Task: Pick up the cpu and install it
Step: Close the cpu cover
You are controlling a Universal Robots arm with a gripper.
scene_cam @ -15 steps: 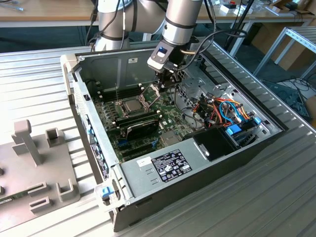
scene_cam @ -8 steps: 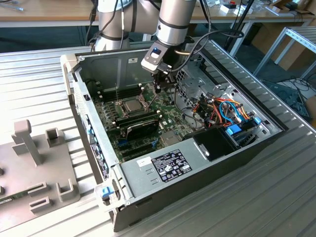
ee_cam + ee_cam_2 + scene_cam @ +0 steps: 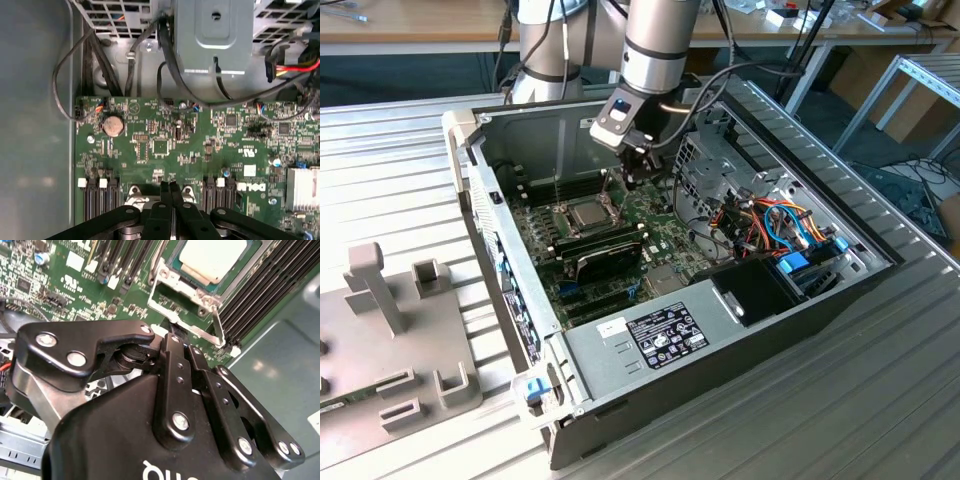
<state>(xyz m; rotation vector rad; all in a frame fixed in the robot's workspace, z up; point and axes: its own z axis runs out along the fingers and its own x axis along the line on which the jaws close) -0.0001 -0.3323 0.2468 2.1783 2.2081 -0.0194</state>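
Small square silver-grey cpu (image 3: 588, 212) noted left of centre in the exterior view, seated flat in socket on green motherboard (image 3: 655, 215); hinged metal frame (image 3: 186, 292) raised, presumably for access. Just rightward, black 2-finger gripper (image 3: 632, 183) clenched empty, poised above board.

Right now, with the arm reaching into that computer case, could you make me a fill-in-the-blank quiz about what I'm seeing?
1. The cpu lies in its ___ on the green motherboard.
2. The hinged metal frame next to it stands ___, not clamped over the chip.
3. The gripper above the board is ___, with nothing between its fingers.

Missing words: socket; open; shut.
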